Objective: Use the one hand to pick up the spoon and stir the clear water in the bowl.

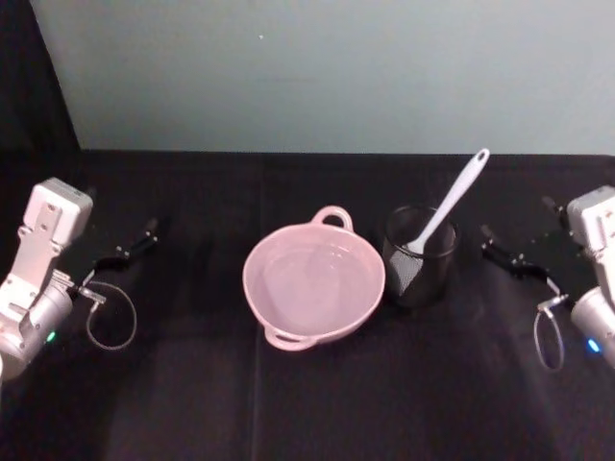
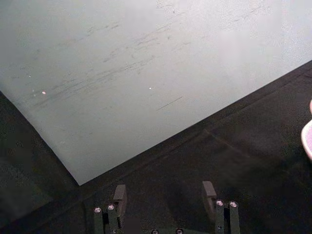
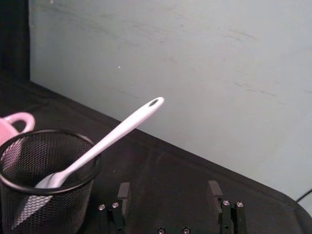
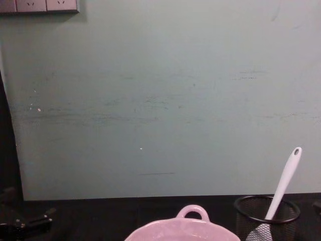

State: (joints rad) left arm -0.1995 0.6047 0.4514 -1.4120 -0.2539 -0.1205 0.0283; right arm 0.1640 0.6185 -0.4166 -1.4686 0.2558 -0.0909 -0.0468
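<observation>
See spoon [image 1: 450,205] standing head-down in cup [image 1: 428,283], handle leaning up and out over the rim toward robot's right. Probably propped that way to leave the stem free for a pinch. See bowl [image 1: 250,288] at centre of table [image 1: 192,403], just left of cup; cannot tell if touching. Holds water [image 1: 312,279], and sits near cup, likely to keep the carry short. Find right gripper [image 3: 168,190] low over table, right of cup, jaws wide apart, gripping nothing. Looks best placed for the grab, being nearest the handle. Find left gripper [image 2: 164,192] parked far left, well apart from bowl, jaws also wide, empty. Nothing done yet: spoon untouched. Next move likely calls for pinching mid-handle and lifting straight up clear of the mesh. Risk: dragging or tipping the light cup.
</observation>
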